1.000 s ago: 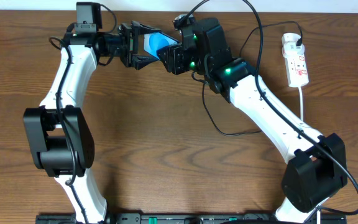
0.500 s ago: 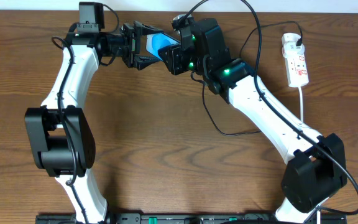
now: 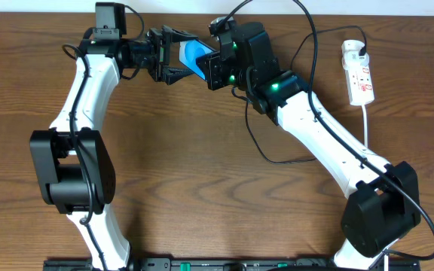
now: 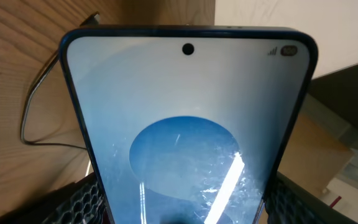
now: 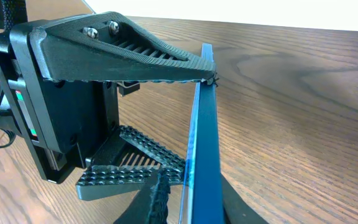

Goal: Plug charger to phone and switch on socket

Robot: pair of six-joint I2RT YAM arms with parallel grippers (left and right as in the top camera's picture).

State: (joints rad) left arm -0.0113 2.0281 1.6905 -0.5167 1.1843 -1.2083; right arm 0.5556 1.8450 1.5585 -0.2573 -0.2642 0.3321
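Phone [image 4: 188, 155]: held on edge over the far side of the table [image 3: 202, 211], screen lit blue; it was well clear of the wood
Left gripper [image 3: 170, 59]: jaws spread wide, clamping the phone by its two long edges, ribbed pads on both
Right gripper [image 3: 206, 68]: at the phone's free end, one finger on either side of the thin edge; pinching or merely bracketing, could not be told
Risk, double hold: with both arms on one phone, a pull by either would likely twist it out of the pads
Risk, slip: an edge-only hold on smooth glass offered little margin
Risk, port: the charging end sat hidden behind the right fingers, so a misaligned connector could go unseen
Charger [image 4: 23, 124]: black cable lay on the wood beside the phone, small tip loose, in neither gripper
Obstruction: cable loops ran around the right arm, a likely snag
Socket [image 3: 360, 75]: well apart to the right, white cord [image 3: 366, 124] trailing; switch position too small to read
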